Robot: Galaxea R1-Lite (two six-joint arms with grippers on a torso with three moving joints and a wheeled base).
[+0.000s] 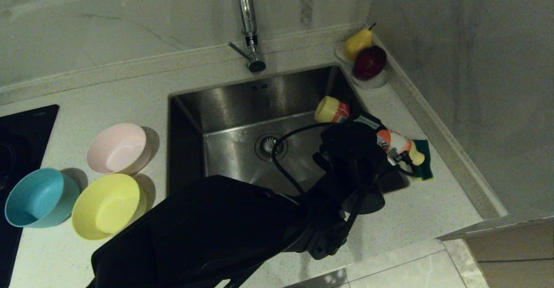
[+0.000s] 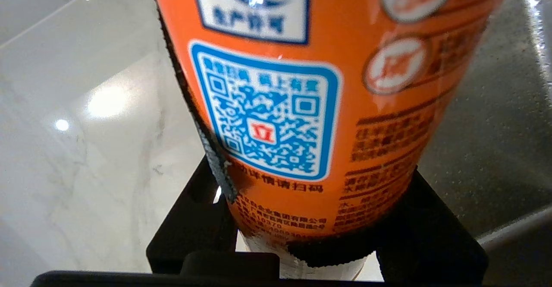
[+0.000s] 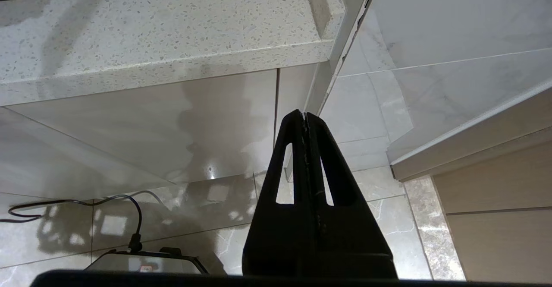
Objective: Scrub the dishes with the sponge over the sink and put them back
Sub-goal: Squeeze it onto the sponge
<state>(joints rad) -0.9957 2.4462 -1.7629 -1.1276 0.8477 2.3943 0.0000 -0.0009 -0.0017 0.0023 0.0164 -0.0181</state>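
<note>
Sponge (image 1: 426,160) on counter just beyond left fingers (image 2: 215,166) clamped around orange bottle (image 2: 327,105); right fingers (image 3: 305,118) pressed together.

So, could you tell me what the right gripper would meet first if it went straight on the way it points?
Probably the cabinet front below the counter: the shut right gripper hangs parked, aimed at it, though depth is unclear.
</note>
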